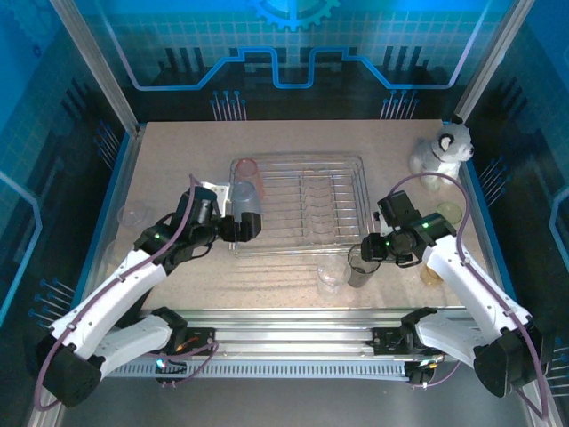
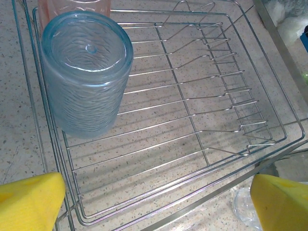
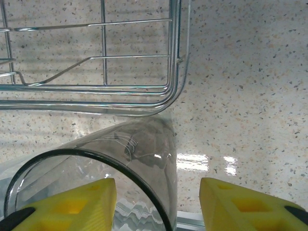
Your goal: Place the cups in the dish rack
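- Smoky grey cup (image 3: pixel 144 144): upright on the table (image 3: pixel 240 96), its wall between the half-spread fingers (image 3: pixel 72 204) of the right end effector (image 3: pixel 158 185); one finger inside the rim, the other outside and just clear of the wall.
- Dish rack (image 3: pixel 174 57): just ahead of that end effector, near corner beside the cup.
- Blue cup (image 2: pixel 86 72): mouth down in the rack, ahead and left of the left end effector (image 2: pixel 156 178); pink cup (image 2: pixel 72 7) just beyond.
- Left end effector: spread wide, holding nothing, over the rack's edge.
- Clear cup (image 2: pixel 243 209): on the table, beside its right finger.
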Motion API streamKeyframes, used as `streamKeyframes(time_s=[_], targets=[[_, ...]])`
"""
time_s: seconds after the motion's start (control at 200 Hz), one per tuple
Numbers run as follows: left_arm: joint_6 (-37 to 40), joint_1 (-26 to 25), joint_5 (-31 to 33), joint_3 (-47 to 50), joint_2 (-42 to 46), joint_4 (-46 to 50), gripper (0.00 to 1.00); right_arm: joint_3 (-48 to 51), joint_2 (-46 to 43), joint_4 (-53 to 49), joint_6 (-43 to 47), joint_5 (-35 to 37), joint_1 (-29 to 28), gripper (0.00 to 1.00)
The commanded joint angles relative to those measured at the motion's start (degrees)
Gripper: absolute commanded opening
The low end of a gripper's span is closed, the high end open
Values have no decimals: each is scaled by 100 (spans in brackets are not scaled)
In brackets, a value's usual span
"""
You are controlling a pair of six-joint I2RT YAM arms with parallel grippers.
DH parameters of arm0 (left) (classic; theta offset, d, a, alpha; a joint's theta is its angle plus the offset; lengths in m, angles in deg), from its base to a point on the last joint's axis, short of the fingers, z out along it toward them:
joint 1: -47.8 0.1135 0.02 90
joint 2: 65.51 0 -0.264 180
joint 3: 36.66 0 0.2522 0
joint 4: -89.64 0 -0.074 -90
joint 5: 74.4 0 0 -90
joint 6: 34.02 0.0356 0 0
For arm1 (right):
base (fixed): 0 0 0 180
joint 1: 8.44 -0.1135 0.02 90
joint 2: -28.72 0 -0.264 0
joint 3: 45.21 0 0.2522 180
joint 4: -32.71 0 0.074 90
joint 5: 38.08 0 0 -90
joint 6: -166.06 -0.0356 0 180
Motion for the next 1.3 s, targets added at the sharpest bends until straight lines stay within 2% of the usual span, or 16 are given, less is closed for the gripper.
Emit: streamKeyframes(time_s=[0.0, 0.63, 0.705, 0.801, 0.971, 1.111, 1.296], targets=[[17, -29, -39, 125, 113, -65, 99, 81, -1, -84, -117, 196, -64, 49], [130, -33, -134, 301, 404, -193, 99, 82, 298, -91, -111, 379, -84, 36], [119, -38, -152, 306, 404, -206, 99, 40, 338, -143, -88, 462, -86, 32], [120, -37, -169, 311, 421, -210, 99, -39, 379, -263, -54, 622, -82, 22], [119, -41, -161, 342, 488, -228, 99, -270, 305, -480, -22, 722, -87, 15], [116, -51, -183, 327, 552, -219, 99, -548, 146, -820, 18, 979, -87, 0], [80, -44, -414, 323, 671, -294, 99, -1073, -140, -1377, 122, 1417, -47, 0]])
